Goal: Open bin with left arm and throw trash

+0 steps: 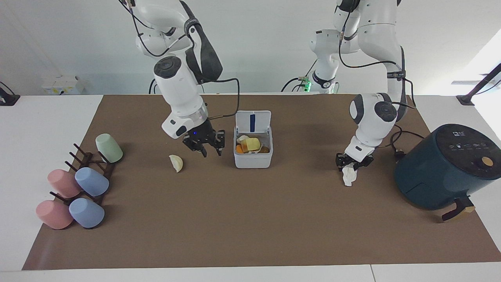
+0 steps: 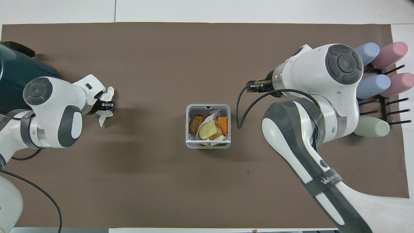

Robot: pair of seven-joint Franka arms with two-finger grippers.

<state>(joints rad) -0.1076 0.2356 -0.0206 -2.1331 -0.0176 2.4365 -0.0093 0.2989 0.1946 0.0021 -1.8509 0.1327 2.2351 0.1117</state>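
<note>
Small square plastic bin: white-grey; blue stripe on raised lid's underside.
Spongy chunk in bin: yellow.
Crumpled tissue: white.
Wedge scrap on mat: pale cream.
Paper table mat: plain brown.
Rounded air fryer: dark teal, black top.
Cups on dark rack: two pink, two blue, one pale green.

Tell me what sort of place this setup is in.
Most likely a robotics lab staged as a kitchen counter: two white arms mounted at a table with a brown mat, beside household props, namely a teal air fryer, pastel cups on a rack and a small open bin of food scraps.
</note>
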